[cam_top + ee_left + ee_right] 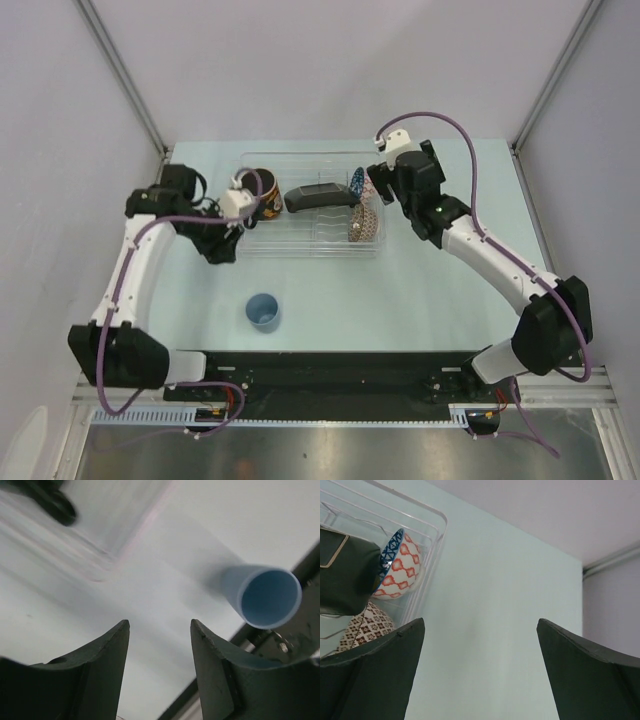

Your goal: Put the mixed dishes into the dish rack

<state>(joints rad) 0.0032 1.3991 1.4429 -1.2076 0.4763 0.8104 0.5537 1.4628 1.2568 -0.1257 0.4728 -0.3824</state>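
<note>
The cup [263,311] stands alone on the table [420,290], mouth up, outside the rack [290,237]. It is ahead of the left gripper [160,625] and off to its right side, not touching it. This gripper's two fingers are partly spread, and nothing is between them. A corner of the rack is ahead on its other side, but it looks blurry there.

In the rack, the mug [262,193] sits at the end closest to the left gripper. The black plate [318,195] is in the middle. The blue bowl [397,565] and the beige bowl [367,625] are tipped on their sides at the far end, just left of the right gripper [480,622]. Its fingers are spread wide and hold nothing.
</note>
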